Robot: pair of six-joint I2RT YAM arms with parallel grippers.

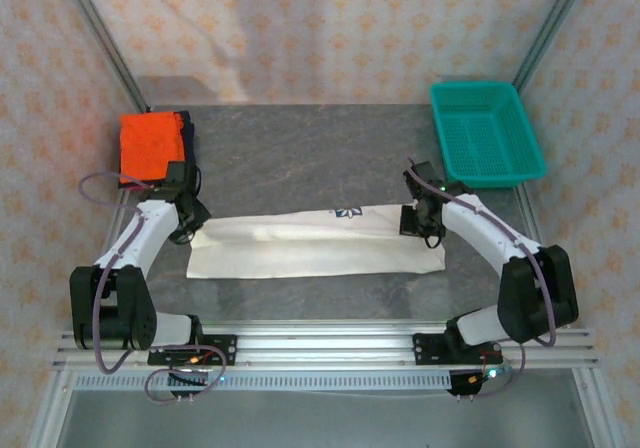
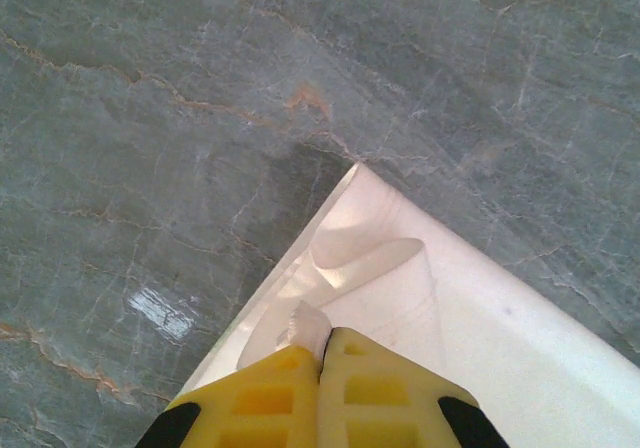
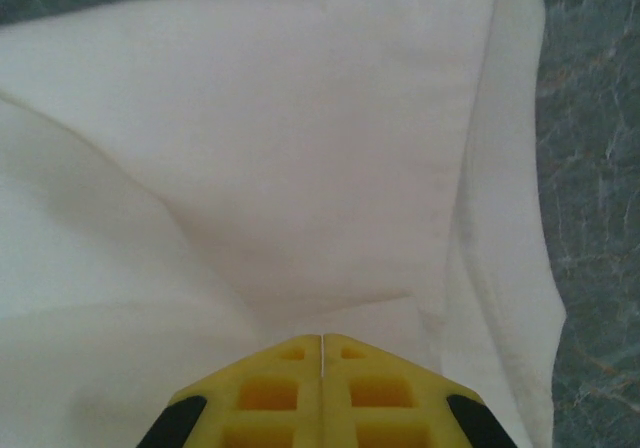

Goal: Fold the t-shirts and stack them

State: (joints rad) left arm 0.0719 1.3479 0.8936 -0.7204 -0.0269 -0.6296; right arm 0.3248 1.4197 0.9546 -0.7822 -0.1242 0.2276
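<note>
T-shirts lie in two places on the grey stone-patterned desk (image 1: 300, 158). The white t-shirt (image 1: 315, 243) is folded into a long band running left to right across the middle, with part of a blue print showing at its far edge. The orange t-shirt (image 1: 152, 143) sits folded at the far left corner, on top of the navy t-shirt (image 1: 187, 138), whose dark edge shows along its right side. A teal mesh basket (image 1: 473, 86) stands at the far right corner, well apart from the shirts.

The left tool (image 1: 188, 228) is at the band's left end. In the left wrist view its yellow fingers (image 2: 270, 393) are pressed together, pinching a bunched bit of white cloth near the corner. The right tool (image 1: 415, 223) is at the band's right end. In the right wrist view its fingers (image 3: 380, 398) are together, and the cloth's creases run to the tips, so it looks clamped on the shirt.
</note>
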